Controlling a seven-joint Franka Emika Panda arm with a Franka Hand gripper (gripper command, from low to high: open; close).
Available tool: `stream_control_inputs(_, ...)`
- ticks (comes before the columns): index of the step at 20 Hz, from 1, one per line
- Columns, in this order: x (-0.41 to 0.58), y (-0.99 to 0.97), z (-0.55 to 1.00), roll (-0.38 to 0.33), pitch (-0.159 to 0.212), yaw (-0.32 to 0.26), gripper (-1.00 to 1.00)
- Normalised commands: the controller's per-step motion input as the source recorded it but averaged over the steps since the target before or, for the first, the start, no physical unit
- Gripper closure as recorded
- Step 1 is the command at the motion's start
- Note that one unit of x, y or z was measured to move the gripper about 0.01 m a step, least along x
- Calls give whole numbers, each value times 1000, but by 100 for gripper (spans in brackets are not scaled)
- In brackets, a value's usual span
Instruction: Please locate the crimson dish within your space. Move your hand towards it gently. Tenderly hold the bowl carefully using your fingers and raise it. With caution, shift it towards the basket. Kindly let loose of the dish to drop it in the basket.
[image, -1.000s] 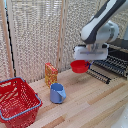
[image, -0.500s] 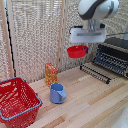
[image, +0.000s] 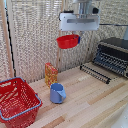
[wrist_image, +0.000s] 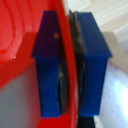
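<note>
Exterior view, pincer (image: 75, 37) raised high, clamping crimson dish (image: 67, 41) rim

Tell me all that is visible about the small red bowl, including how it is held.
The crimson dish is a small, round, shallow bowl of glossy red plastic, plain and unmarked. It hangs in the air, roughly level, well above the wooden table and touching nothing below. The gripper holds it at the rim on the exterior view's right. In the wrist view, the two blue fingers pinch the thin red wall between them.
</note>
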Motion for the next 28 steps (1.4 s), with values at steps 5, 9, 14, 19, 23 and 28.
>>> stream_control_inputs(5,261,936,96,-19,10,0,100)
stream_control_inputs(9,219,974,0,-15,56,0,100)
stream_control_inputs(14,175,993,0,-7,84,0,100)
stream_control_inputs(19,261,970,-9,-3,84,19,100)
stream_control_inputs(23,409,906,-89,0,83,54,100)
stream_control_inputs(28,415,806,-204,0,70,49,100)
